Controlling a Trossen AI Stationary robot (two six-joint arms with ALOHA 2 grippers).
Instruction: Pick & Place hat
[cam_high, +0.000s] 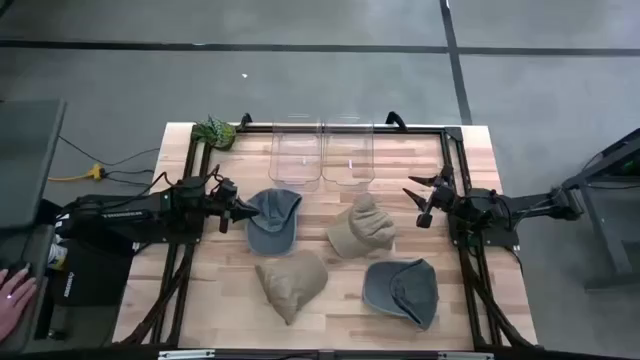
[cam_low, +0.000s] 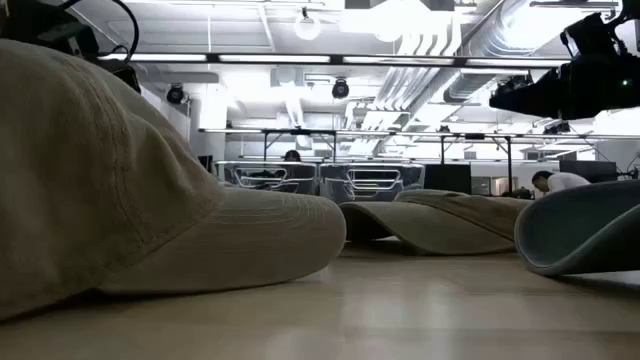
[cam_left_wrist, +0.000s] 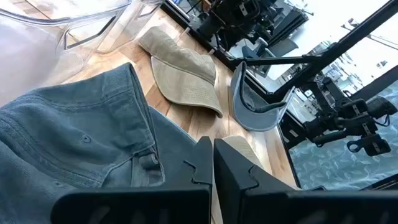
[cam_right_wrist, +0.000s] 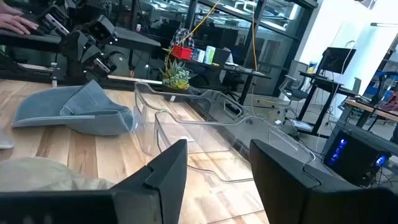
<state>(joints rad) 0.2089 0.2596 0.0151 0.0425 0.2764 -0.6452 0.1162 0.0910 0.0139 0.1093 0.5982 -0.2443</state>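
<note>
Four hats lie on the wooden table (cam_high: 200, 290). A blue-grey hat (cam_high: 272, 220) lies left of centre, a tan hat (cam_high: 360, 228) at centre, a second tan hat (cam_high: 292, 283) nearer the front, and a second blue-grey hat (cam_high: 402, 290) at the front right. My left gripper (cam_high: 243, 212) is shut, raised above the table at the left edge of the first blue-grey hat (cam_left_wrist: 74, 137). Nothing shows between its fingers (cam_left_wrist: 212, 155). My right gripper (cam_high: 420, 203) stands open to the right of the central tan hat, holding nothing (cam_right_wrist: 217, 149). My left gripper is raised with its shut fingertips (cam_left_wrist: 202, 155) right beside the blue-grey hat's left edge (cam_high: 252, 212), coming level from the table's left. Whether they touch the cloth, I cannot tell.
Two clear plastic bins (cam_high: 296, 155) (cam_high: 348, 152) stand side by side at the table's far edge. A small green plant (cam_high: 215, 131) sits at the far left corner. A person's hand (cam_high: 10, 295) shows off the table at the left. The front tan hat (cam_low: 150, 200) fills the low view's left.
</note>
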